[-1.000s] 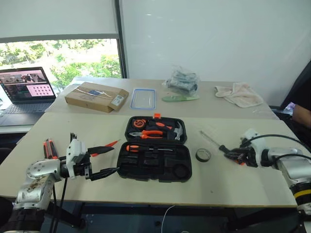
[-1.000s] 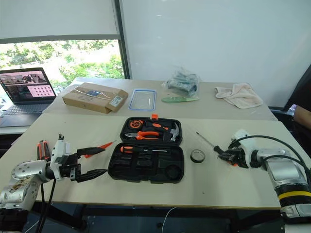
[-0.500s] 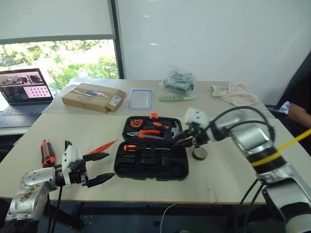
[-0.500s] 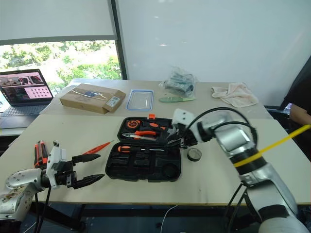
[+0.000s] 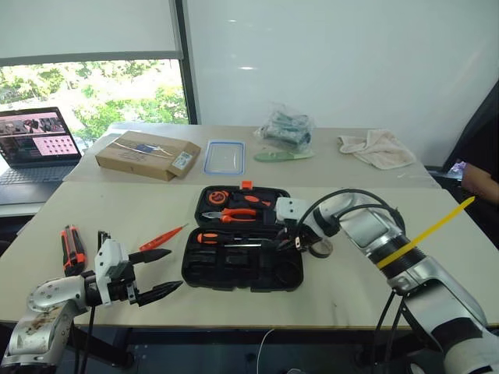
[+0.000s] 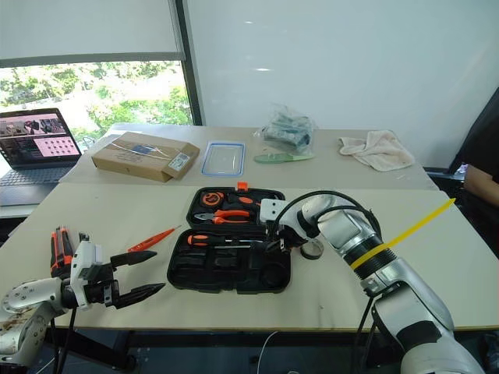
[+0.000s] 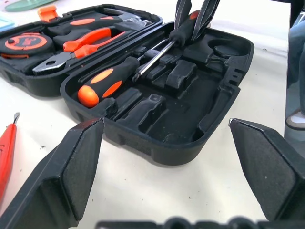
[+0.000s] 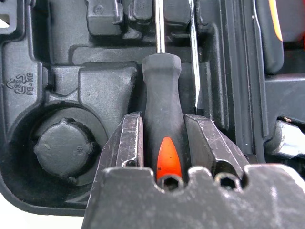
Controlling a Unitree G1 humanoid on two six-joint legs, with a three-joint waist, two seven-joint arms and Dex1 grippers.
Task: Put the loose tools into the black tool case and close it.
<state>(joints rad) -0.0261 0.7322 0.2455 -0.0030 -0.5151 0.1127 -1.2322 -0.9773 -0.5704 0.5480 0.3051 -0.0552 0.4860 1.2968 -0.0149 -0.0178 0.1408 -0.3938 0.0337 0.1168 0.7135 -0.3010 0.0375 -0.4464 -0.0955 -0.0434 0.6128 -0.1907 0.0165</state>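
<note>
Inside black tool case (image 7: 190, 124), orange-and-black-handled screwdriver (image 8: 163, 119), slim steel shaft.

1. Black moulded-plastic hinged tool case (image 5: 242, 267) lies open mid-table.
2. One orange-and-black-handled screwdriver (image 7: 110, 80) lies inside; another (image 8: 163, 124) is gripped over it.
3. Slim orange tester screwdriver (image 5: 164, 236) and orange-black utility knife (image 5: 72, 248) lie left.
4. Small black tape roll (image 5: 320, 248) sits right.

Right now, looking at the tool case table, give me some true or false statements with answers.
1. The right gripper holds a screwdriver over the black tool case. True.
2. The case is closed. False: it lies open.
3. The left gripper is clamped on the utility knife. False: it is open and empty, and the knife lies on the table.
4. A screwdriver already lies in the case. True.
5. The tape roll sits inside the case. False: it lies on the table beside it.
</note>
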